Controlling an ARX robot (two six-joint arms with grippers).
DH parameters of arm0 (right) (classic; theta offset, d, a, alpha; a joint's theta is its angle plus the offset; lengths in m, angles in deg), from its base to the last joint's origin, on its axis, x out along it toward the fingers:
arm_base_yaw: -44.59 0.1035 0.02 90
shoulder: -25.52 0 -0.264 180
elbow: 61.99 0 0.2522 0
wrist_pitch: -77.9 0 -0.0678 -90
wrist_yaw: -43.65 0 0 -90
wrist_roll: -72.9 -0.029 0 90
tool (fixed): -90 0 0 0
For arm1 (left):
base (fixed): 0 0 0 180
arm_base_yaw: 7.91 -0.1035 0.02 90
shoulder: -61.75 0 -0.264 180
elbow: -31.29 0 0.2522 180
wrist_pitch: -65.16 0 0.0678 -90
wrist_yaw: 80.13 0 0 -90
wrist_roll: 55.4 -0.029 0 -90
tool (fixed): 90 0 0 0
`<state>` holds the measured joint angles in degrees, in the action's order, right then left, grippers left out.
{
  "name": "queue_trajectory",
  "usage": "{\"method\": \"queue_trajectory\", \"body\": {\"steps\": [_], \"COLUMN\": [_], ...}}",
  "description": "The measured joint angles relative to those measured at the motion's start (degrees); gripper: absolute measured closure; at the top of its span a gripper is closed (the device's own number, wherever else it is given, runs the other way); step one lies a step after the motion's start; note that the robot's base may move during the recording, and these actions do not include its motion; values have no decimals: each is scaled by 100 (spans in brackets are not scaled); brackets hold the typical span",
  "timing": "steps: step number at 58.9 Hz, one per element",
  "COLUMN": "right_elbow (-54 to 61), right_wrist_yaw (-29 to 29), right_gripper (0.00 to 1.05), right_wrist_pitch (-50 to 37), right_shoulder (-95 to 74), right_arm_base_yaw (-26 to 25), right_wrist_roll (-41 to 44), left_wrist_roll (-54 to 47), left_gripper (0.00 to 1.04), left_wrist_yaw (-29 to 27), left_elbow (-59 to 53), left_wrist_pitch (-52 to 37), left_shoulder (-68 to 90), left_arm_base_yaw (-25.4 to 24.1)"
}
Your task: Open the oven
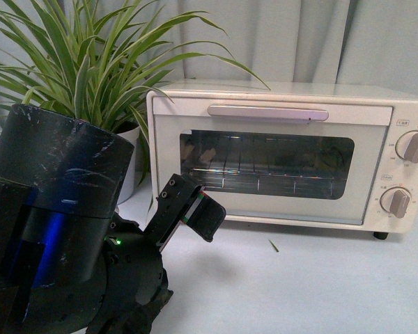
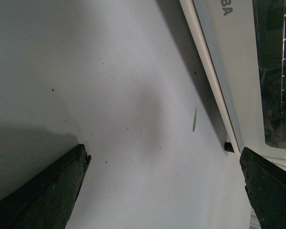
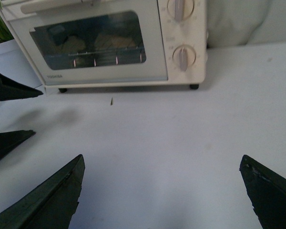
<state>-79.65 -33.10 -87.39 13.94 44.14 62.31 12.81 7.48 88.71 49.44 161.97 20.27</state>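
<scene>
The oven (image 1: 285, 156) is a cream-white box at the back of the table, door shut, with a long pale handle (image 1: 268, 113) across the top of the glass window and two beige knobs (image 1: 412, 147) on its right. My left gripper (image 1: 195, 209) hovers open just in front of the door's lower left corner, touching nothing. In the left wrist view the oven's lower edge (image 2: 238, 57) lies beside the open left gripper (image 2: 164, 157). The right gripper (image 3: 162, 164) is open over bare table, well short of the oven (image 3: 100, 43); it does not show in the front view.
A leafy potted plant (image 1: 83, 62) in a white pot stands left of the oven, behind my left arm (image 1: 49, 209). A small sliver (image 1: 273, 245) lies on the white table (image 1: 320, 285) before the oven. Curtains hang behind.
</scene>
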Motion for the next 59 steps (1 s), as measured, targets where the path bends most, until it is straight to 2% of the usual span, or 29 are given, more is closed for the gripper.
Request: {"method": "queue_trajectory", "body": {"steps": [13, 24, 38, 48, 59], "right_elbow": [-975, -2391, -4089, -5187, -5687], "right_wrist_yaw": [-1161, -1941, -2723, -2927, -3139], "right_gripper": [9, 9, 9, 9, 9], "right_wrist_pitch": [-1386, -1858, -1773, -1097, -839], "right_shoulder": [-2094, -4155, -5967, -6870, -7294], "right_arm_base_yaw": [1185, 1893, 2140, 2229, 2264], "right_wrist_roll": [-15, -35, -22, -232, -439], "left_wrist_roll": [109, 138, 138, 136, 136], "left_gripper": [7, 7, 7, 7, 7], "left_wrist_yaw": [17, 90, 125, 140, 153], "left_elbow": [-13, -22, -24, -24, -26], "left_wrist_pitch": [-50, -79, -94, -94, -94], "left_shoulder": [7, 7, 7, 7, 7], "left_arm_base_yaw": [-92, -136, -151, -157, -157]}}
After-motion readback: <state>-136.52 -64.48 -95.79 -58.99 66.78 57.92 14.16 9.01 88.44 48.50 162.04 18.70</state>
